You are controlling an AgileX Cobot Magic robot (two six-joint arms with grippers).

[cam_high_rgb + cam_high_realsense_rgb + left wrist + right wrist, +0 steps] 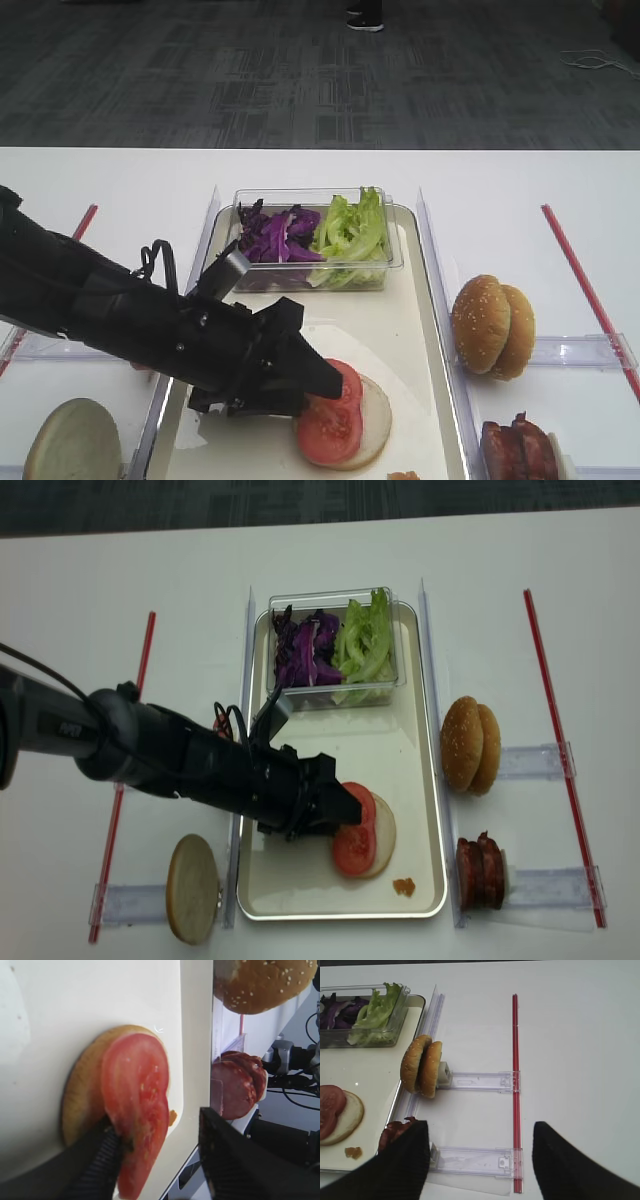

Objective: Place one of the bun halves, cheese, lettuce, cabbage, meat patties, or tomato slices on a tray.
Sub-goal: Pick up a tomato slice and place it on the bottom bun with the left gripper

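Tomato slice [135, 1110] lies on the bun half [82, 1105] in the tray [420, 330] (placing looks done); left tool [160, 1155] released, right tool [480, 1152] spread.

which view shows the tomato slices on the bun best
The left wrist view: the tomato slices lie near the middle of the frame, overlapping on the bun half, one open finger touching. The realsense and exterior high views show them smaller, partly behind the left gripper; the right wrist view crops them at its edge.

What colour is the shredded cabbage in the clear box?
Dark purple cabbage, clearest in the realsense overhead view.
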